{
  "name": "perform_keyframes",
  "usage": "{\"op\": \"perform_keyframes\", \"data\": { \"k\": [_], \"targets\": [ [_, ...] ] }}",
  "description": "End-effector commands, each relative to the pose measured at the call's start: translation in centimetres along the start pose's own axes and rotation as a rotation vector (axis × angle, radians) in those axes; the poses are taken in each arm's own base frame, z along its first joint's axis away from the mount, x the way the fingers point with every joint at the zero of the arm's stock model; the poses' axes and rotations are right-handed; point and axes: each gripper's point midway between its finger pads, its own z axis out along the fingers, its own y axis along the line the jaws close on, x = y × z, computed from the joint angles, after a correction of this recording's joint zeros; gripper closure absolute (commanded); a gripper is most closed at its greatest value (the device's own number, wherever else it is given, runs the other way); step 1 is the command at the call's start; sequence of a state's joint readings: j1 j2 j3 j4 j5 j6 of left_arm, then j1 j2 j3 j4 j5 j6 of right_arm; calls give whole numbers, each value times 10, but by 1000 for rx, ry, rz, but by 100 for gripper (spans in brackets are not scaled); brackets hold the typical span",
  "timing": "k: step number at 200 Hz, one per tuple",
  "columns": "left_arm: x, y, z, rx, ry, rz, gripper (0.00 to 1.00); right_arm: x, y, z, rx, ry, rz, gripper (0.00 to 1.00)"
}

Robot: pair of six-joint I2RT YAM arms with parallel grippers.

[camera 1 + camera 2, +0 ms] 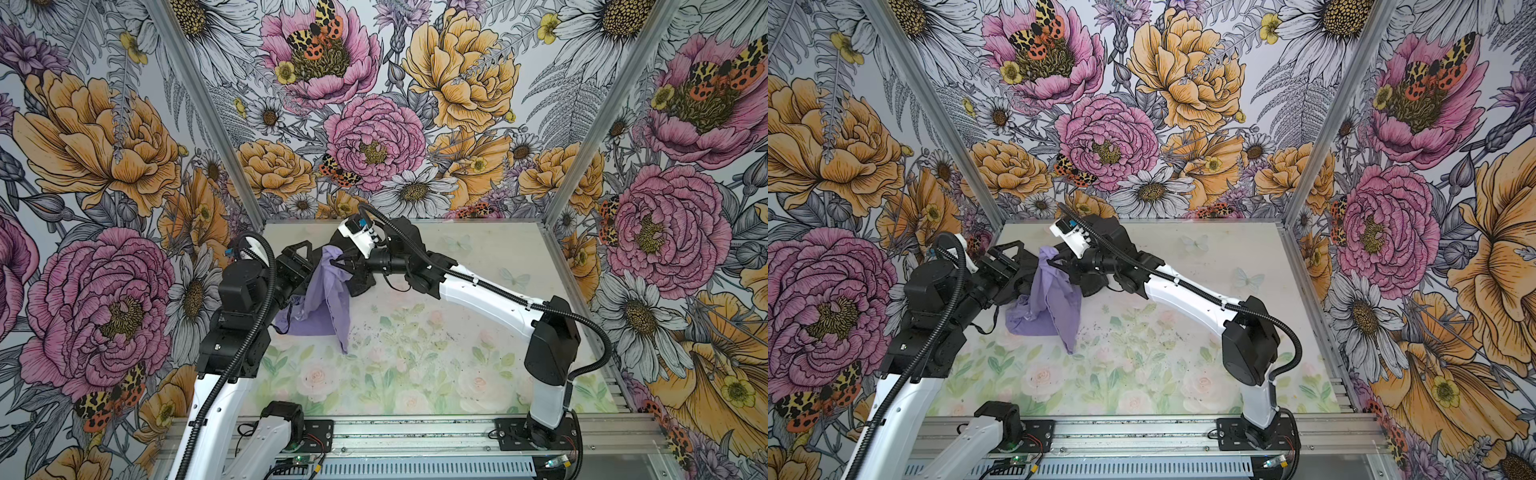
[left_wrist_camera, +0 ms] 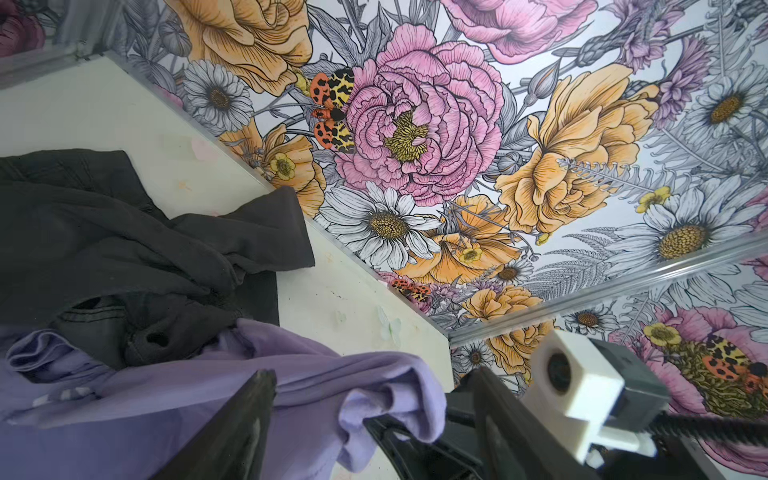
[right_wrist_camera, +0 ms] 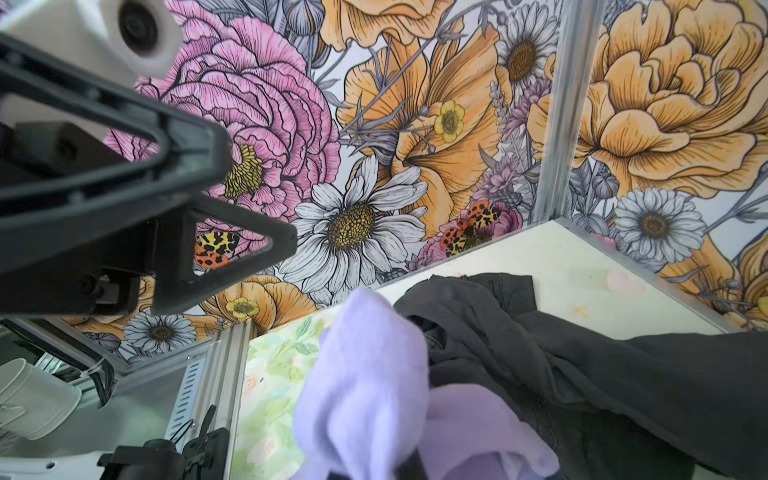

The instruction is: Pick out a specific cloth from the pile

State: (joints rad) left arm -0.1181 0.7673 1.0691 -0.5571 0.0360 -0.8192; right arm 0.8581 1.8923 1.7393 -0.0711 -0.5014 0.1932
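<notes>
Pinching cloth beside pile: right tool clamped; left tool spread.

One lavender T-shirt, bunched between the left fingers and right fingers. One pile of dark charcoal-grey garments just beyond them; its pieces cannot be counted. Two arms: left arm, right arm, two fingers each. One table.

Bright, diffuse light is filling the booth in both top views, and shadows on the tabletop are falling faint and soft-edged. The wrist lenses are slightly bowing an aluminium post near the edges. In the right wrist view the nearest fold of the lavender T-shirt is blurring out of focus, as are the fingers of the left gripper in the left wrist view.
</notes>
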Motion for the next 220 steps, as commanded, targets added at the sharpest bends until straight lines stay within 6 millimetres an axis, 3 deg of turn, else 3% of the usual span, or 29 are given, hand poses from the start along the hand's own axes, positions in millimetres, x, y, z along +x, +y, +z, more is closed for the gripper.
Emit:
{"op": "perform_keyframes", "data": {
  "k": [1, 77, 157, 161, 220],
  "targets": [
    [-7, 11, -3, -46, -35, 16, 21, -72, 22, -30, -15, -160, -73, 100],
    [-18, 16, -4, -66, -68, 23, 16, -128, 38, -66, 16, -280, -146, 100],
    [-20, 19, -2, -85, -78, 17, 14, -155, 31, -112, 106, -334, -185, 100],
    [-19, 20, -1, -86, -77, 15, 14, -157, 19, -120, 137, -337, -185, 100],
    [-11, 33, 3, -121, -59, 58, 12, -159, -14, -156, 256, -331, -173, 100]
  ]
}}
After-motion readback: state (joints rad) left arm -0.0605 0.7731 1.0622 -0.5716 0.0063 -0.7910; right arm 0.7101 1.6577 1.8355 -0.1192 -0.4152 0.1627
